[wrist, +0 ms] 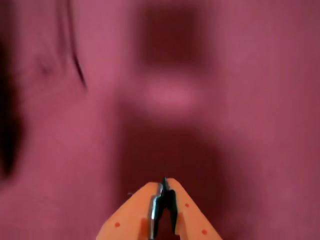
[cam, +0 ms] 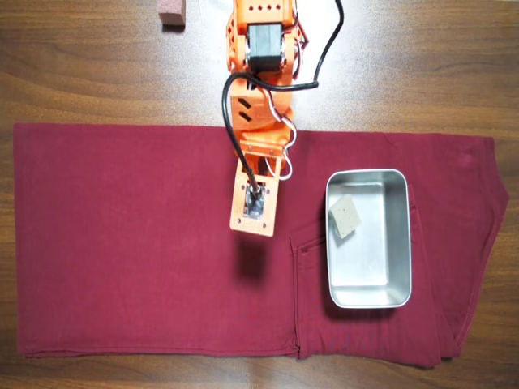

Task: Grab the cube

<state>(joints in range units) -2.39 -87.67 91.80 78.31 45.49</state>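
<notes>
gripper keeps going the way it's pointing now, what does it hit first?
Most likely the dark red cloth. The shut gripper points down at bare fabric in the blurred wrist view. The cube sits in the metal tray, off to the right in the overhead view, outside that line.

The orange printed arm (cam: 258, 97) carries a black motor, looping black cable and an orange hand (wrist: 164, 187) with dark inner edges.

Blurred, dim wrist view; sharp, evenly lit overhead view, soft shadows.
</notes>
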